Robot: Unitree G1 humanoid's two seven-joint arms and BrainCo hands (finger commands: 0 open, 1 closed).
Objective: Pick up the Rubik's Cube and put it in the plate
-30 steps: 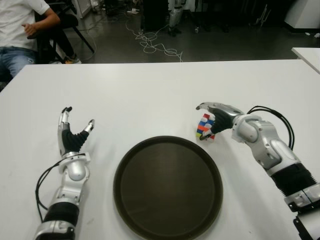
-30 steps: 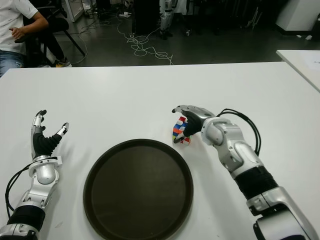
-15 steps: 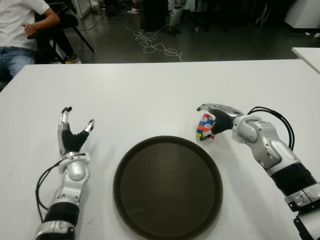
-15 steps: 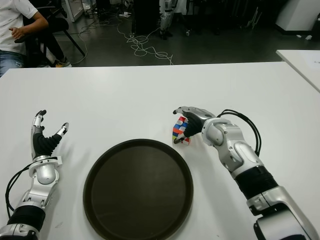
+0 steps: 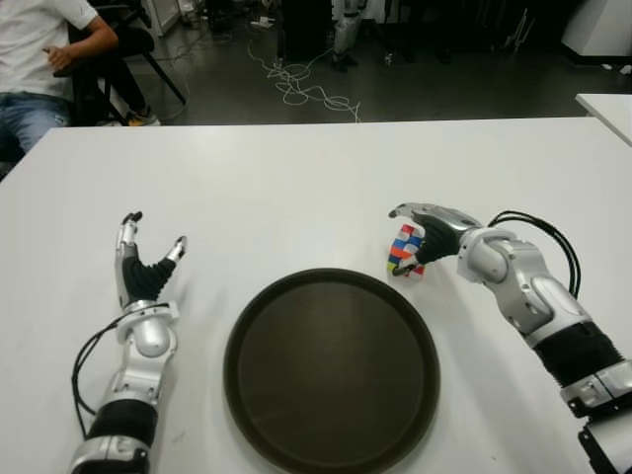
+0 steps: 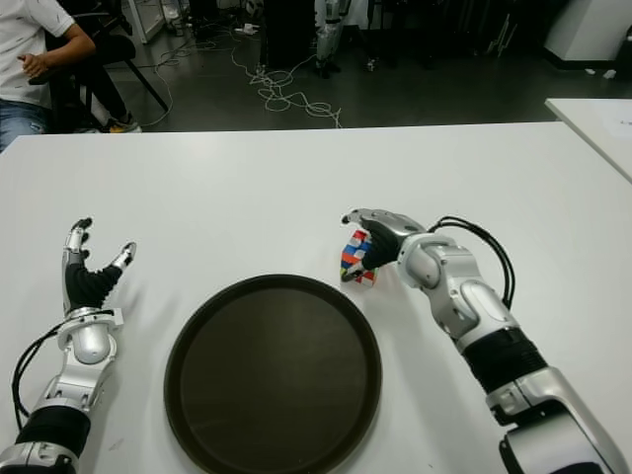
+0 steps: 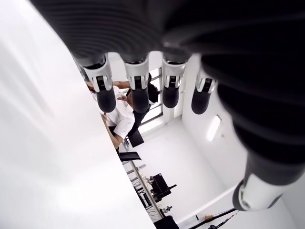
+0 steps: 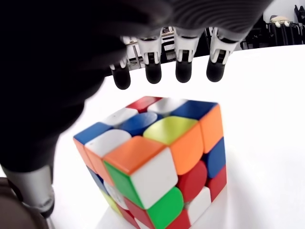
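Beside plate (image 5: 331, 370) rim, right hand (image 5: 427, 229) arched over cube (image 5: 405, 251), fingers (image 8: 183, 68) spread, not clamped, apparently lined up for grasp. Cube on table (image 5: 296, 178). Left hand (image 5: 143, 272) open, idle left of plate.

Rubik's Cube (image 8: 159, 160) on white table (image 8: 267, 119), fingertips (image 8: 183, 71) spread above.

The scrambled Rubik's Cube with glossy rounded tiles (image 8: 157, 167) shows a patchwork of orange, white, green, red, blue and yellow squares, with one yellow tile at the edge of its upper face. The large round plate (image 5: 331, 370) is a plain dark brown all over, and it sits on a plain white counter (image 5: 296, 188). Both silver metal robot hands, the right hand (image 5: 427, 229) and the left hand (image 5: 145, 276), have black palms and black tips on their fingers (image 8: 183, 71).
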